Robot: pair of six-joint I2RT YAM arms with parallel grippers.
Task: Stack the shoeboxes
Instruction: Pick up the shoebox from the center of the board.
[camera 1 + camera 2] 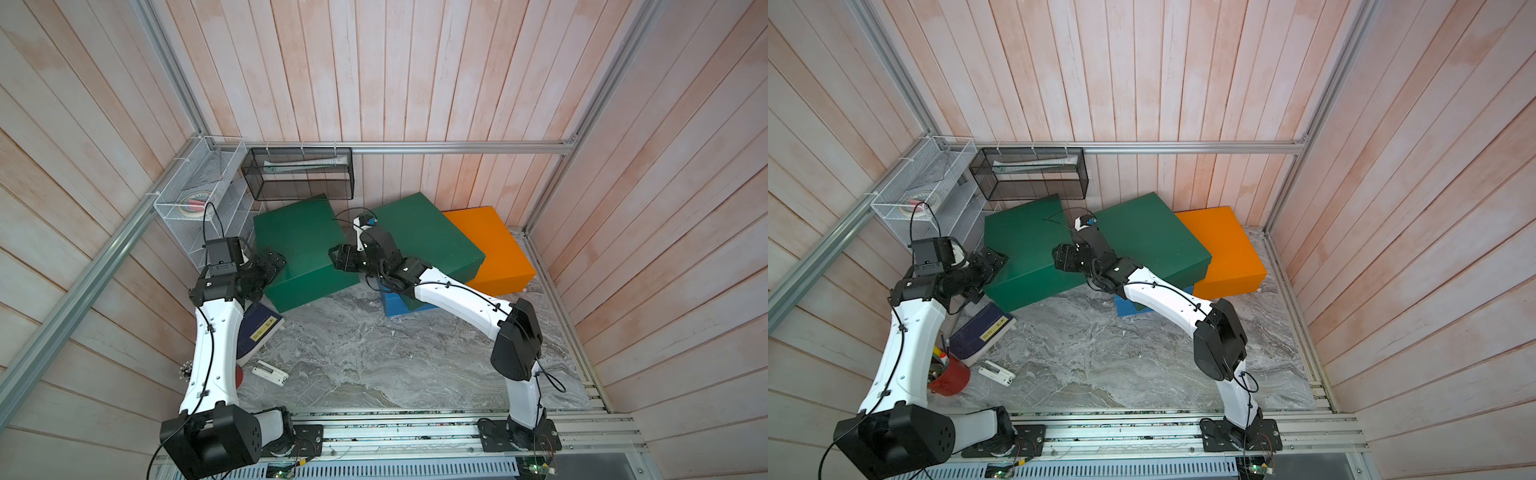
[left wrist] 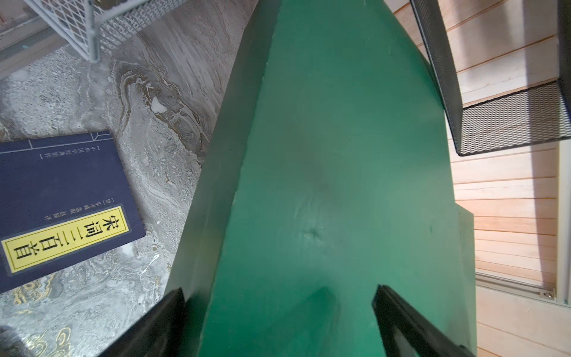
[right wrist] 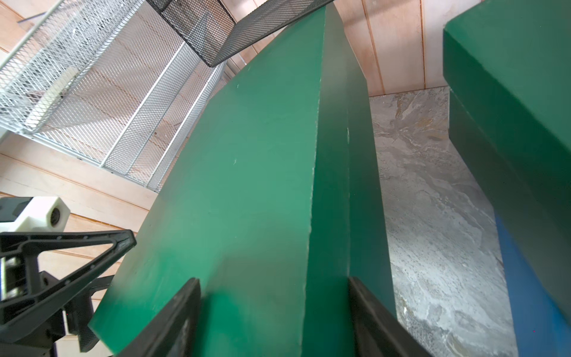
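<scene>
stack half built: second green box (image 1: 419, 237) sat on blue box (image 1: 395, 305), to the robot's right of the black mesh basket (image 1: 299, 174); orange box (image 1: 494, 245) farther right of it, on the table (image 1: 353, 353), nothing on top; loose green box (image 1: 299, 245) just below and in front of the basket; so two boxes left, by my read. left gripper (image 2: 279, 290) spread wide over that box's end, clamping nothing; right gripper (image 3: 273, 279) straddled its lid edge, couldn't tell if it pinched. tight spot: basket hung close above the far edge; white wire rack (image 1: 195, 195) and book (image 2: 61, 201) crowded the end left of the basket; only open room was bare table out front of it.
</scene>
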